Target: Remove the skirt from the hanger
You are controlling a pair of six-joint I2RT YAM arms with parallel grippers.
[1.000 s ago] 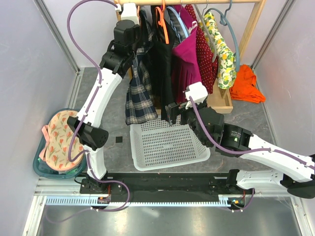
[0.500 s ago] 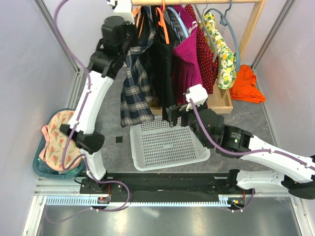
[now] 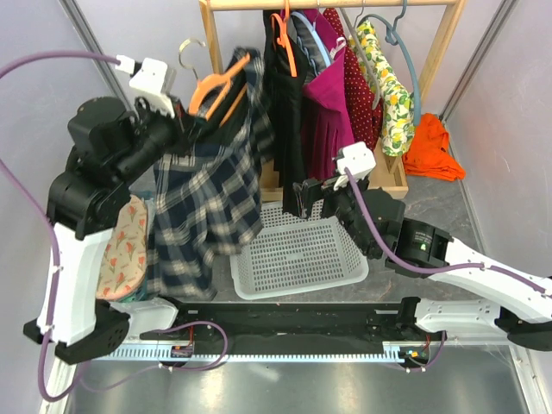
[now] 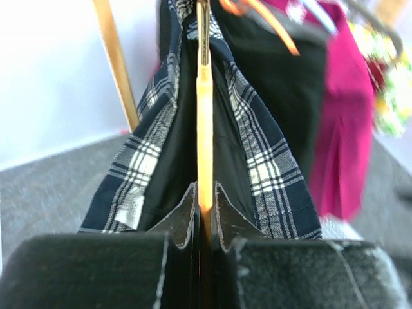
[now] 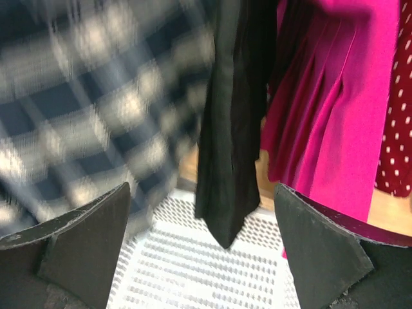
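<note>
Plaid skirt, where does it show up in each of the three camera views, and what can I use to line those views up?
Top external: the plaid skirt hangs left of centre on the orange hanger that the left claw grips.
Left wrist: plaid skirt fills the centre, draped either side of the hanger.
Right wrist: plaid skirt in the upper left, blurred.
Shared landmark: the magenta garment, right of the skirt in every view.

The skirt [image 3: 207,203] hung on its hanger [image 3: 220,82], left of the rack [image 3: 444,43]. The basket [image 3: 293,259] lay on the bench [image 3: 414,198] before the rack, below the other garments [image 3: 323,103].
</note>
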